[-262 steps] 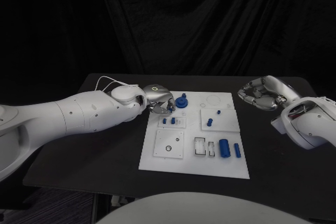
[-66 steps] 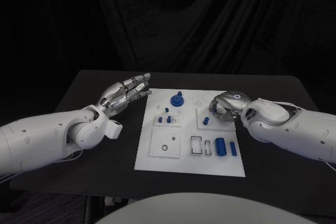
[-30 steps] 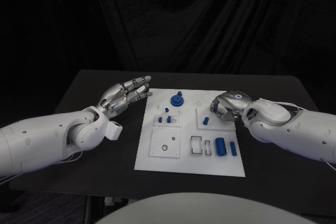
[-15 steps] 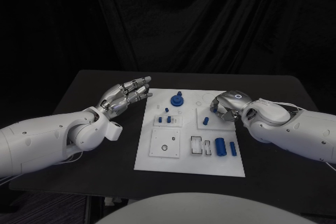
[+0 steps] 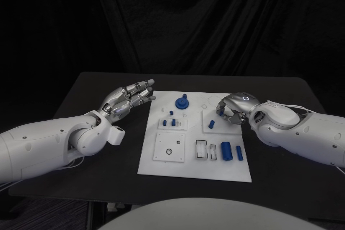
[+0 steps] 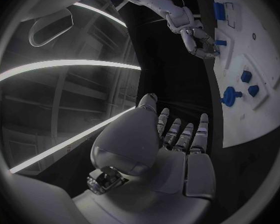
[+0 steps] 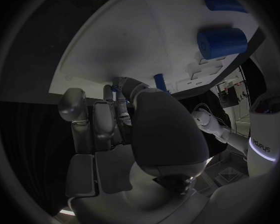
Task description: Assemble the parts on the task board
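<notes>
The task board (image 5: 198, 160) lies in the middle of the frame on the black surface (image 5: 280, 170). The left hand (image 5: 128, 99) hovers off the board's upper left corner, fingers (image 5: 144, 94) apart and stretched out, holding nothing. The right hand (image 5: 234, 109) sits over the board's upper right part, fingers curled inward just beside a small upright blue peg (image 5: 211, 123); whether they clamp anything I cannot tell. A blue knobbed part (image 5: 182, 103) stands near the board's top edge, two small blue pieces (image 5: 169, 123) left of center, and a thick blue cylinder (image 5: 226, 151) with a thinner blue pin (image 5: 239, 151) lies lower right.
</notes>
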Controlling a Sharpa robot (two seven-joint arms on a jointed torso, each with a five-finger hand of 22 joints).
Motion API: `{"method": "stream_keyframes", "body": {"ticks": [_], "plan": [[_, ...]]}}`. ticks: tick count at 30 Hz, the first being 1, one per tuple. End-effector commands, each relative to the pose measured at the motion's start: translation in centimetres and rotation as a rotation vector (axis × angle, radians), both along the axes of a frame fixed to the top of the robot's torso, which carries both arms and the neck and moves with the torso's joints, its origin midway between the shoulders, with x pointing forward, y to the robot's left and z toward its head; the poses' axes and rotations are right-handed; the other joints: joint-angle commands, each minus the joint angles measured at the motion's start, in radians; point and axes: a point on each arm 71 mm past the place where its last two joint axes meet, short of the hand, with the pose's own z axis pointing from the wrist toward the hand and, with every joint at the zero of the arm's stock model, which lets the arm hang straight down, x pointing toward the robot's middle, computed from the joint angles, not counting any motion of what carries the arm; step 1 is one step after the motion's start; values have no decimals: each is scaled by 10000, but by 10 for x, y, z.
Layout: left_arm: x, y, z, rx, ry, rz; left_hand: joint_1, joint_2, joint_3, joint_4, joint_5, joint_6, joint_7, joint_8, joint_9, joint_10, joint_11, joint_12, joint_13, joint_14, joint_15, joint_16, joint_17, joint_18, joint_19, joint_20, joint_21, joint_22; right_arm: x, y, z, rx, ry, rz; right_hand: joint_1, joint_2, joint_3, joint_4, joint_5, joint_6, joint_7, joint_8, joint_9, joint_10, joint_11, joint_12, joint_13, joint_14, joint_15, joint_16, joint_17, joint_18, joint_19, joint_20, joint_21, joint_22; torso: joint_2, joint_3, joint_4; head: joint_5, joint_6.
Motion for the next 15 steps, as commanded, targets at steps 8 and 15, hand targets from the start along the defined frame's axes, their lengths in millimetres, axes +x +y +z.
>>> {"method": "stream_keyframes", "body": {"ticks": [8, 15], "plan": [[0, -1, 0, -210, -148, 3, 57, 26, -1, -66, 63, -97, -48, 18, -13, -82, 2, -39, 2, -24, 44, 16, 1, -64, 58, -13, 27, -40, 7, -6, 39, -125, -421, -431, -9, 133, -87, 11, -140, 59, -28, 76, 64, 11, -19, -14, -29, -99, -60, -105, -155, 32, -65, -86, -102, 1144, 2, -1, 1, 27, -1], [0, -2, -2, -189, -109, 6, 54, 32, 2, -66, 60, -125, -56, 11, -18, -84, 3, -36, 3, -40, 39, 9, -2, -66, 36, -17, 15, -85, -3, 0, 63, -316, -213, -259, 4, 172, -101, 25, -227, 27, -34, 86, 139, 29, -35, -26, -41, -201, -93, -227, -328, 59, -150, -111, -251, 1105, 5, -9, -1, 70, -1]]}}
